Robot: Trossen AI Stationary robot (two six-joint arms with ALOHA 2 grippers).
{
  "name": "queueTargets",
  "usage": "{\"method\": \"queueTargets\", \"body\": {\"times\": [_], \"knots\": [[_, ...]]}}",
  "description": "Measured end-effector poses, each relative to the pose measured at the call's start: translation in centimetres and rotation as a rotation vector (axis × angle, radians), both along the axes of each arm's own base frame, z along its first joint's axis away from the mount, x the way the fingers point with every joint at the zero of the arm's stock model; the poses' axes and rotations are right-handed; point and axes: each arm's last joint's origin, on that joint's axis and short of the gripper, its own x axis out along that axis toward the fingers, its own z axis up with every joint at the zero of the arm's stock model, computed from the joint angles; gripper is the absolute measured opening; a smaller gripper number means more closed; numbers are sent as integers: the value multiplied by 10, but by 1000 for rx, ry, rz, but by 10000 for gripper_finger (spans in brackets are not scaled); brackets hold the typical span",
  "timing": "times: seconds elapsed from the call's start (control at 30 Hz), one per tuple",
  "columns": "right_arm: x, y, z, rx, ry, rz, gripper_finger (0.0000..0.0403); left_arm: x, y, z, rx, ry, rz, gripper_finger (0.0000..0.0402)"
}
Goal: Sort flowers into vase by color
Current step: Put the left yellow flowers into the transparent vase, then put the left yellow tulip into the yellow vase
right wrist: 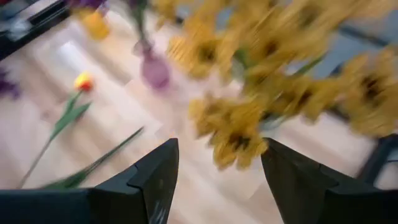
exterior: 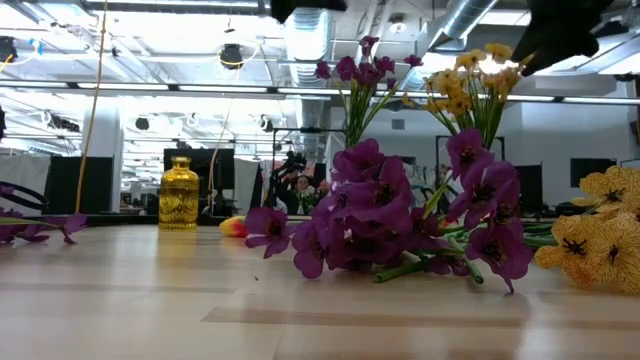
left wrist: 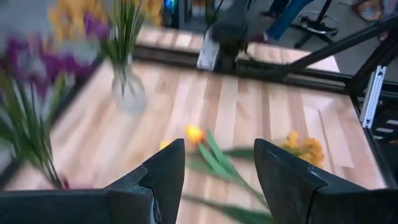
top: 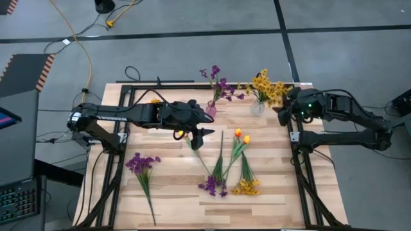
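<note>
Loose purple blossom sprig [exterior: 385, 225] lies nearest, flat on the light wooden slatted tabletop [top: 173, 192], beside a small yellow blossom sprig [top: 246, 186] and two orange-yellow tulip buds [top: 241, 136]. Another purple sprig [top: 142, 164] lies well apart, on the left arm's side. Pink glass vase [top: 211, 108] holds purple flowers; clear glass vase [top: 257, 108] holds yellow ones. Left gripper [top: 200, 133] over mid-table, fingers apart, empty. Right gripper [top: 282, 115] beside the clear vase, fingers apart, empty.

Purple flowers [top: 142, 163], yellow blossoms [top: 268, 87], orange-yellow tulips [top: 241, 136], pink vase [top: 210, 109], gold vase [exterior: 179, 194], pale wood table [top: 173, 192]
</note>
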Motion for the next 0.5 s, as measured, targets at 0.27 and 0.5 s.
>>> {"method": "queueTargets", "body": {"times": [0.27,0.5], "knots": [[-3,5,-7,142,42,90,256,-14,0,-20,-312,197,239,180],[-5,8,-10,200,71,125,256,-28,1,-31,-497,336,460,180]]}}
